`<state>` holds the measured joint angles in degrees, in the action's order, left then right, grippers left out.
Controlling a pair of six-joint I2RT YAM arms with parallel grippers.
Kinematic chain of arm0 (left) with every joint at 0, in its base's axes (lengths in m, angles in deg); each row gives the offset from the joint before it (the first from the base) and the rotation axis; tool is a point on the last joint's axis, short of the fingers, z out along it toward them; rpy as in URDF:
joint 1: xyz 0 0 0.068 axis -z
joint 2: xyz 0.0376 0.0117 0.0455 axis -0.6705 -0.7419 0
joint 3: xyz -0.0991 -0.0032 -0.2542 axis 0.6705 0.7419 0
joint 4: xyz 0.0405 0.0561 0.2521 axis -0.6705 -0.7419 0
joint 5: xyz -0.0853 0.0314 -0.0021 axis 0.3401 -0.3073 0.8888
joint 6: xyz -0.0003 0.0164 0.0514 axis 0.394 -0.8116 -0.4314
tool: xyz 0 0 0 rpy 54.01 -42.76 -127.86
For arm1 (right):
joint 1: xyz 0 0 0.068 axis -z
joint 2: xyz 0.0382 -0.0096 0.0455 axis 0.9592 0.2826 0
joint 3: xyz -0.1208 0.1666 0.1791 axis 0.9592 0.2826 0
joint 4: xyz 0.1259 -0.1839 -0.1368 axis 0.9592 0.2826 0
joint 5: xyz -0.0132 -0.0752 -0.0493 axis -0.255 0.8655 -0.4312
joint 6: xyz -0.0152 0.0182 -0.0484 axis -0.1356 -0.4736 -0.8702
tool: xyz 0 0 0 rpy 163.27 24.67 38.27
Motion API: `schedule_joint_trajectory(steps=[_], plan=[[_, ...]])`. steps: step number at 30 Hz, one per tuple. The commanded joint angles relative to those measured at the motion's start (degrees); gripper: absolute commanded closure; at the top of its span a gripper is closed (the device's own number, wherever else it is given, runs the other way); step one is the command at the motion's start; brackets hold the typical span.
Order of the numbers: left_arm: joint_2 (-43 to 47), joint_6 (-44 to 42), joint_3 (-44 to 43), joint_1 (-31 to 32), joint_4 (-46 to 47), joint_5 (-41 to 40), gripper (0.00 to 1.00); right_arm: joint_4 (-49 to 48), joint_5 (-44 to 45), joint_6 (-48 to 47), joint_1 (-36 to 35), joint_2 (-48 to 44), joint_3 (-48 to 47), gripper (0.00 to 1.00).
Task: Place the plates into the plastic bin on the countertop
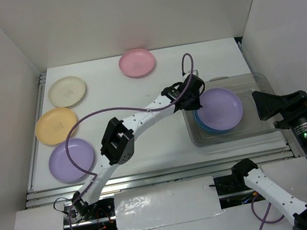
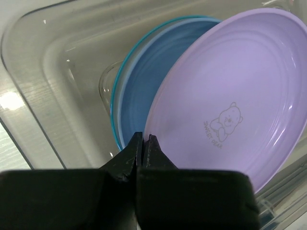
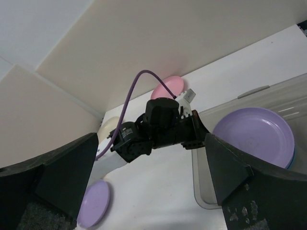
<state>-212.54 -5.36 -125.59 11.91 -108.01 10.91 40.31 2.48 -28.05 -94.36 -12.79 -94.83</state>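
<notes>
The clear plastic bin (image 1: 254, 83) stands on the right of the white countertop (image 1: 147, 145). Inside it a lavender plate (image 1: 218, 109) leans tilted on blue plates (image 1: 205, 125). My left gripper (image 1: 196, 103) is shut on that lavender plate's left rim. The left wrist view shows the black fingertips (image 2: 152, 141) pinching the lavender plate (image 2: 230, 96) next to a blue plate (image 2: 144, 72). My right gripper (image 3: 151, 191) is open and holds nothing, raised just right of the bin (image 3: 268, 96). Pink (image 1: 137, 62), cream (image 1: 67, 91), orange-yellow (image 1: 55, 125) and lavender (image 1: 71, 160) plates lie on the countertop.
White walls close in the countertop at the back and on both sides. Metal rails (image 1: 152, 177) run along its near edge. The left arm (image 1: 137, 123), with its purple cable (image 1: 92, 116), stretches diagonally across the middle of the surface.
</notes>
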Motion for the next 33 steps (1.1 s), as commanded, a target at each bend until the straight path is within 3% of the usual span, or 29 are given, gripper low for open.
schedule_joint_trajectory(steps=[1, 4, 7, 8, 10, 11, 15, 17, 20, 23, 27, 33], plan=[[1.6, 1.9, -2.2, -0.1, 1.4, -1.1, 1.00, -0.3, -0.2, -0.5, -0.8, -0.4, 1.1, 0.00], [1.5, 2.2, -2.8, -0.6, 1.2, -0.5, 0.86, -0.8, -0.6, -0.4, -0.7, -0.5, 1.8, 0.00], [1.8, 2.4, -2.4, -0.8, 0.7, -0.4, 0.56, -0.9, -1.1, -0.6, -0.6, -0.7, 1.8, 0.00], [2.2, 2.4, -1.9, -0.8, 0.6, -0.4, 0.36, -0.9, -1.1, -0.7, -0.8, -0.6, 1.6, 0.00], [4.9, 1.5, -1.1, -0.1, 0.7, -2.0, 0.17, -1.1, -1.3, -1.0, -0.7, -0.5, 1.4, 0.00], [6.4, 1.1, -0.1, 0.9, 1.1, -2.9, 0.03, -1.2, -1.5, -1.1, -0.8, -0.4, 1.3, 0.00], [19.0, -0.2, 3.8, 2.3, 2.6, -12.1, 0.01, -1.9, -2.6, -1.5, -0.9, 0.6, 1.0, 0.00], [24.2, 1.3, 10.3, 0.4, 3.7, -16.0, 0.01, -2.2, -3.9, -1.9, -0.8, 0.9, 1.0, 0.00], [33.5, 7.8, 23.0, -5.7, 6.3, -20.2, 0.01, -3.0, -5.6, -2.7, -0.9, 0.7, 2.1, 0.00], [38.8, 10.7, 33.3, -13.8, 9.6, -18.1, 0.01, -5.0, -10.6, -3.7, -0.9, 0.2, 5.2, 0.00], [33.7, 12.6, 33.8, -22.8, 10.3, -14.9, 0.01, -8.9, -17.5, -3.9, -1.0, -0.4, 9.1, 0.00], [15.2, 11.2, 19.3, -33.4, 15.4, -3.5, 0.01, -11.1, -24.9, -2.2, -1.1, -1.5, 16.2, 0.00]])
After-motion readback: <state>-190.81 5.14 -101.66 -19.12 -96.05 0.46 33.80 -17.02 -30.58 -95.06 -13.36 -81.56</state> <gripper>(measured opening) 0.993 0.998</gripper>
